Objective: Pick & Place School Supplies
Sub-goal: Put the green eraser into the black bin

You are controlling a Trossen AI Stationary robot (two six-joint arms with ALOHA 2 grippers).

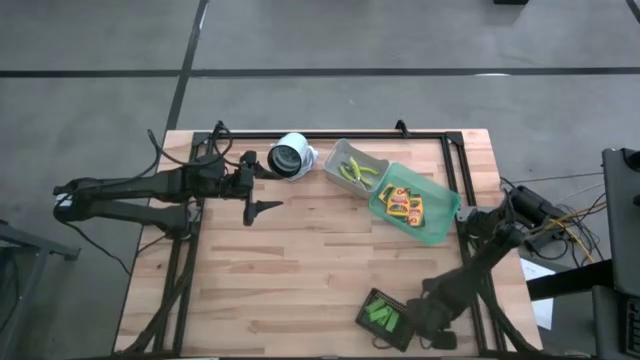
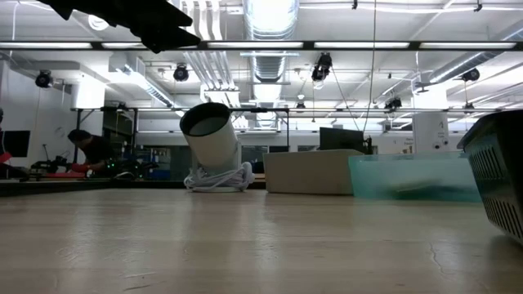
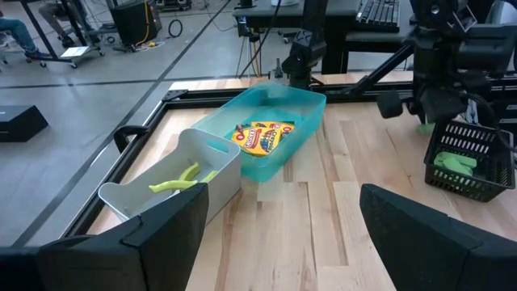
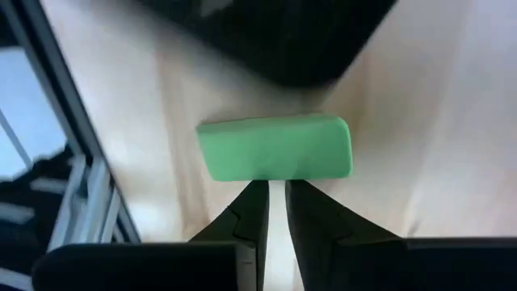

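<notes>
The yellow packs (image 1: 403, 203) (image 3: 262, 136) lie in the translucent green bin (image 1: 440, 225). Yellow-green scissor-like tools (image 1: 358, 172) (image 3: 182, 179) lie in the grey bin (image 1: 340, 155). Green blocks (image 1: 382, 316) (image 3: 455, 162) sit in the dark tray (image 1: 365, 322). One more green block (image 4: 275, 158) is beside the tray. My right gripper (image 1: 418, 322) (image 4: 276, 187) is low at the near right, shut, with its tips right at this block's long edge. My left gripper (image 1: 262, 185) (image 3: 279, 218) hangs open above the table, left of the bins. My right gripper's shut fingertips (image 4: 257, 194) stand right at the middle of the green block's near long edge (image 4: 275, 176), coming low along the table. I cannot tell whether the tips touch the block.
A white cylinder (image 1: 290, 157) (image 2: 211, 139) on a coiled cord stands at the far edge, left of the grey bin. A black frame (image 1: 300, 135) borders the table. Bare wood (image 1: 300, 270) lies in the middle and near left. A person shows in the room behind (image 2: 82, 147).
</notes>
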